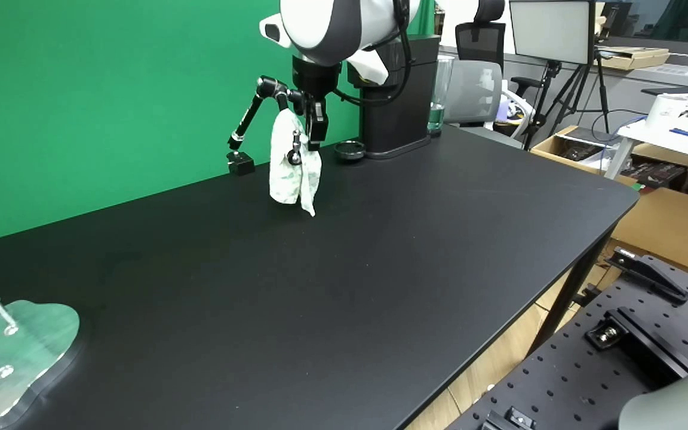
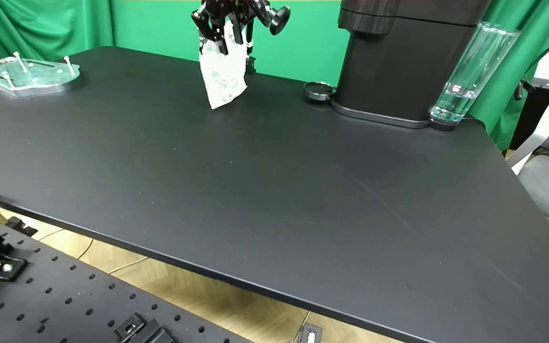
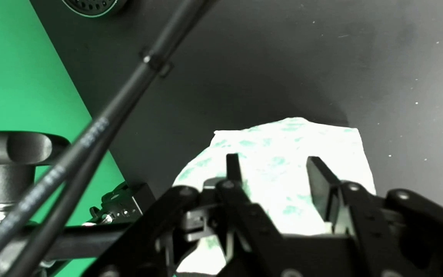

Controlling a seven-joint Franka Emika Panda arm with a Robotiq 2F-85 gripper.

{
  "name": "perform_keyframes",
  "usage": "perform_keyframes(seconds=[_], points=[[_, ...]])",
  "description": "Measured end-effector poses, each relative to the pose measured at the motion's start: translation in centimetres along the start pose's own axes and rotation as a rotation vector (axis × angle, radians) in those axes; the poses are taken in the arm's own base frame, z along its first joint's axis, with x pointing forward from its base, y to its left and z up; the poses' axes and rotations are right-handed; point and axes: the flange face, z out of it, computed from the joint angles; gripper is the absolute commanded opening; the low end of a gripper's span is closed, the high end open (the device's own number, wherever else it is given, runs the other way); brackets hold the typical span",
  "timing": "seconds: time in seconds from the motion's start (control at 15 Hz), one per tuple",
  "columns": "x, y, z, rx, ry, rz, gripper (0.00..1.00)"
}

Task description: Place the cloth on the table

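The white cloth (image 1: 287,179) with pale green marks hangs down at the back of the table (image 1: 332,286). It also hangs in an exterior view (image 2: 223,78) and spreads below my fingers in the wrist view (image 3: 279,154). My gripper (image 3: 274,169) is open, with a wide gap between its fingers, and cloth shows in that gap. The gripper points down at the cloth's upper part in both exterior views (image 1: 316,134) (image 2: 230,44). The cloth's top is partly hidden by the gripper and a black jointed stand (image 1: 248,116). I cannot tell whether the cloth's lower edge touches the table.
The jointed stand's knobs and base (image 3: 123,202) are close beside the gripper. A round black dish (image 1: 350,149), a tall black machine (image 2: 398,66) and a clear water tank (image 2: 465,81) stand at the back. A greenish plate with pegs (image 2: 31,74) lies at the table's far end.
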Motion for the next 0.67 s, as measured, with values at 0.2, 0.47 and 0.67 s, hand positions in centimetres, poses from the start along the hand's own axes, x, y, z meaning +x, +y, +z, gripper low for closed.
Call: perform_keyframes(seconds=[0.2,0.47,0.67], points=[[0.23,0.02,-0.11,-0.008,0.009,0.001,0.0],[0.74,-0.15,-0.07,-0.013,0.021,0.012,0.0],[0.58,-0.08,-0.16,-0.012,0.019,0.056,0.0]])
